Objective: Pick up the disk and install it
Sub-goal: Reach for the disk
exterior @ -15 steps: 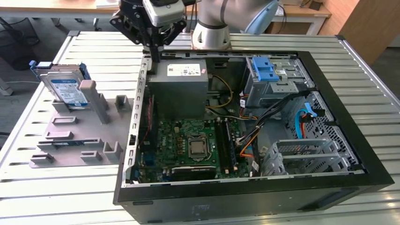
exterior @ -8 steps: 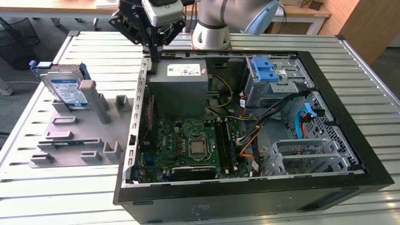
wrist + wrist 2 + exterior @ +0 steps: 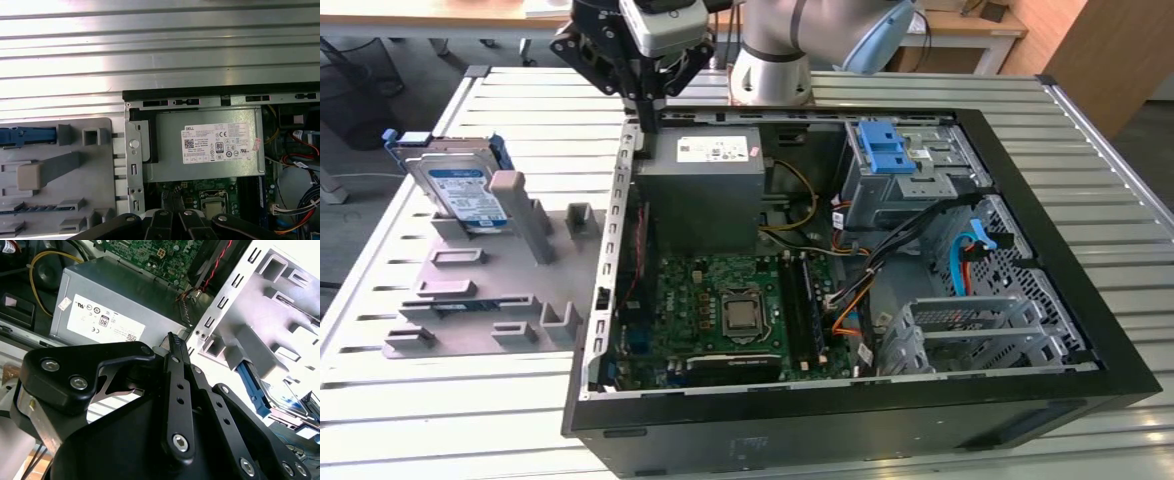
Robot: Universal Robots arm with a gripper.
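Observation:
The disk (image 3: 460, 185), a silver drive with a blue-and-white label in a blue carrier, stands upright in a slot of the grey fixture (image 3: 480, 290) at the exterior view's left. Its blue edge also shows in the first wrist view (image 3: 25, 135) and the second wrist view (image 3: 251, 386). My gripper (image 3: 644, 112) hangs over the back left corner of the open computer case (image 3: 854, 420), above the case wall beside the power supply, well apart from the disk. Its black fingers (image 3: 173, 342) are shut together with nothing between them.
The grey power supply (image 3: 707, 180) with a white sticker sits at the case's back left. Beside it is a grey metal cage with a blue latch (image 3: 886, 148). The motherboard (image 3: 720, 310), cables and an empty drive cage (image 3: 974, 330) lie inside. A ribbed metal table (image 3: 414, 420) surrounds everything.

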